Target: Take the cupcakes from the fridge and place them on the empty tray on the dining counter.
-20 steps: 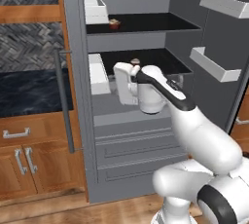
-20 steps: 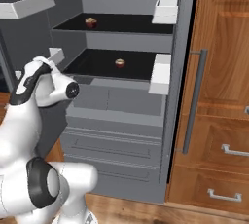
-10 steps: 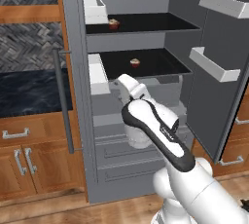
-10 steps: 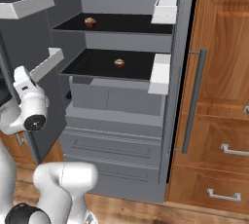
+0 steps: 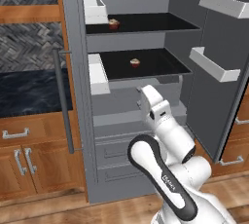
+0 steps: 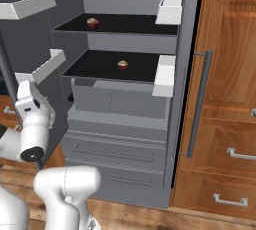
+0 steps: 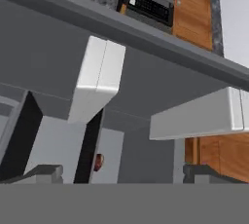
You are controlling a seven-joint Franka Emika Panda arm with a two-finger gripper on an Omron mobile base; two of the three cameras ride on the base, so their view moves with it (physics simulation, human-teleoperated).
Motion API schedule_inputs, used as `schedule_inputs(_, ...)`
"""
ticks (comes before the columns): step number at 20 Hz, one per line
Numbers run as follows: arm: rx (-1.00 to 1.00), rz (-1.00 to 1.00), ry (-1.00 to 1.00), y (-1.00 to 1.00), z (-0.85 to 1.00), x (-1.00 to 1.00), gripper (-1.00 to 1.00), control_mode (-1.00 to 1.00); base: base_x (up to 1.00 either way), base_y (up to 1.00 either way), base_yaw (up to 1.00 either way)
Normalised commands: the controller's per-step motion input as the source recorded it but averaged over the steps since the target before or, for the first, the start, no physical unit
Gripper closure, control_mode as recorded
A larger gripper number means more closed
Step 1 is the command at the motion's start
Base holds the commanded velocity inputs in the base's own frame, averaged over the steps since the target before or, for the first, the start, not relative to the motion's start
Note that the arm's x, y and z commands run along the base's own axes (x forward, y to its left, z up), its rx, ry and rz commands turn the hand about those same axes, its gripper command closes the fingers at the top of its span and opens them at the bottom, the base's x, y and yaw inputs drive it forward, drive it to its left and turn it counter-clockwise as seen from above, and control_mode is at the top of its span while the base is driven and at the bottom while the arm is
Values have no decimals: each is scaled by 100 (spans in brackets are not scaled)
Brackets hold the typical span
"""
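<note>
The tall open fridge [image 5: 126, 121] is plain matte grey inside and out, with glossy black inner shelves [image 5: 141, 65] and white door bins [image 5: 214, 65]. On those shelves, the two small round cupcakes [image 5: 135, 63] show pale tan-cream tops over dark reddish-brown wrappers. Left of the fridge, the countertop is dark blue-black and marbled, under a grey herringbone backsplash [image 5: 26, 47], with warm orange-brown wooden cabinets [image 5: 34, 164] bearing silver handles below it.

Evenly and softly lit, no glare; faint shade under shelves at frame centre; coarse, slightly blurred rendering throughout.
</note>
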Motion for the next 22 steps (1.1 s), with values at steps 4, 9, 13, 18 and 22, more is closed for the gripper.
schedule_inputs(4,18,-2,4,-58,95,-68,-100,-100,0,0,0)
schedule_inputs(9,25,-1,18,-53,97,-64,-100,-100,0,0,0)
schedule_inputs(13,26,0,27,-39,92,-49,-100,-100,0,0,0)
schedule_inputs(18,23,0,35,-28,100,-41,-100,-100,0,0,0)
schedule_inputs(22,16,0,42,-15,97,-34,-100,-100,0,0,0)
